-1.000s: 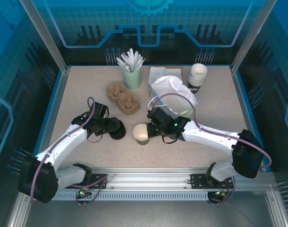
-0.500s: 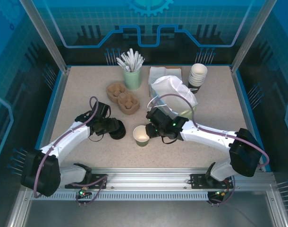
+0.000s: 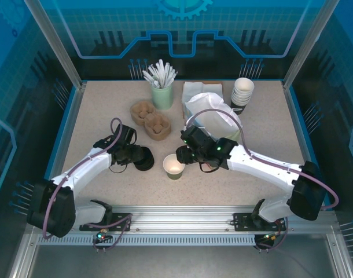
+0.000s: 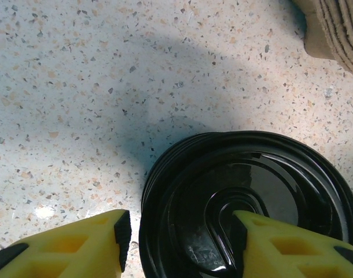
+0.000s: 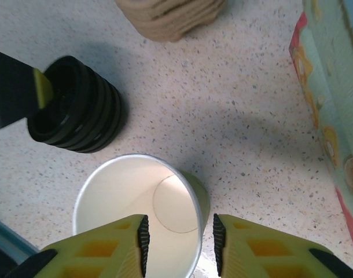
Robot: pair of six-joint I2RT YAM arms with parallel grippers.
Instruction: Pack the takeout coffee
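Observation:
The takeout coffee cup (image 3: 174, 167) stands upright at the table's middle, small, greenish outside, white and empty inside, with no lid on it. My right gripper (image 3: 184, 156) is open above its right wall (image 5: 201, 200): one finger is over the cup's opening, the other outside, and neither pad touches. Just left of the cup is a stack of black lids (image 3: 144, 158). My left gripper (image 4: 180, 237) is open over the stack (image 4: 252, 197), one finger outside the top lid's rim with a gap, the other over the lid's middle.
A tall paper bag (image 3: 214, 119) stands right behind the right arm, its side close in the right wrist view (image 5: 333, 87). Brown pulp carriers (image 3: 150, 119), a green holder of stirrers (image 3: 162, 95), napkins (image 3: 194, 90) and a stack of lidless cups (image 3: 242, 92) line the back.
My right gripper has opened and let go of the cup's wall, drawing back a little; the cup stays put. My left gripper's jaws have narrowed around the top lid.

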